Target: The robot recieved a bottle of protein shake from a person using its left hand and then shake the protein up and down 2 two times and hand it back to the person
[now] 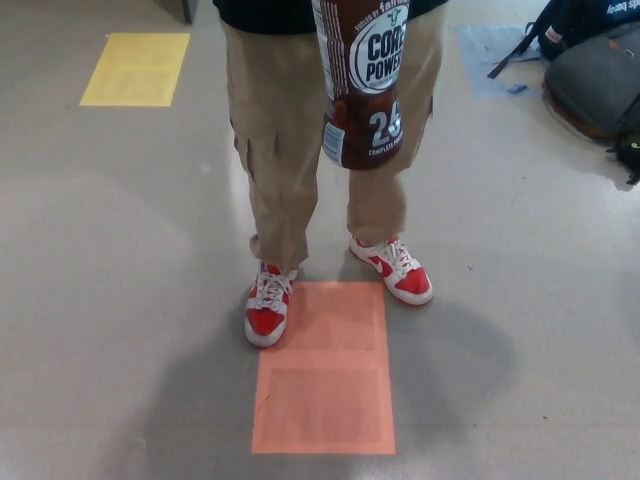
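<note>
Bottle (pixel 362 85), glossy brown plastic, rounded, before person's khaki trousers (pixel 280 130)

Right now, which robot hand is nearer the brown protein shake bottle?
Neither can be judged: no robot hand shows in the head view. The brown protein shake bottle hangs at top centre, before the person's khaki trousers.

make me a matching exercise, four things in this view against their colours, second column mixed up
Things:
1. bottle
2. shoes
3. trousers
4. nearest floor patch

Colours:
A. red and white
B. orange
C. dark brown with white lettering
D. tan

Pairs: 1-C, 2-A, 3-D, 4-B

Neither robot hand shows in this view.
</note>
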